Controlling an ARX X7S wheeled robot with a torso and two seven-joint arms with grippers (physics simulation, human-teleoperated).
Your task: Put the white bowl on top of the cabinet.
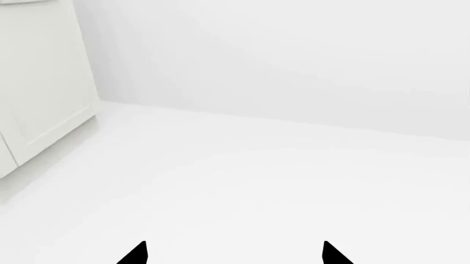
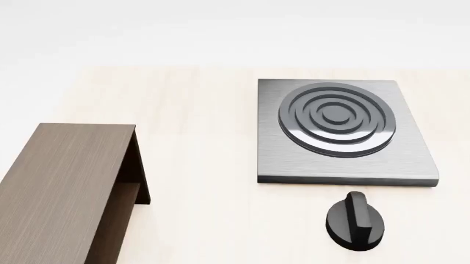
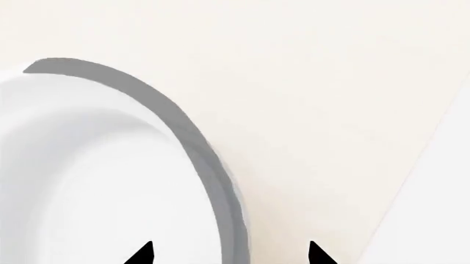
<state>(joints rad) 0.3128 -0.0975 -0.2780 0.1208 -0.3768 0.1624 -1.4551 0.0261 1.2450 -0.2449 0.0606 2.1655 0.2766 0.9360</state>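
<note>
The glossy white bowl (image 3: 96, 181), deep with a rounded rim, fills the right wrist frame's lower left; right gripper (image 3: 229, 254) spread wide over its rim, holding nothing.

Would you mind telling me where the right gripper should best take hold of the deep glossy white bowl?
Probably at the rim. In the right wrist view the white bowl sits upright with its mouth open toward the camera, and its rounded rim runs between the tips of the right gripper. Coming down from above, one finger inside the wall and one outside, should pinch the tall, nearly straight side.
</note>
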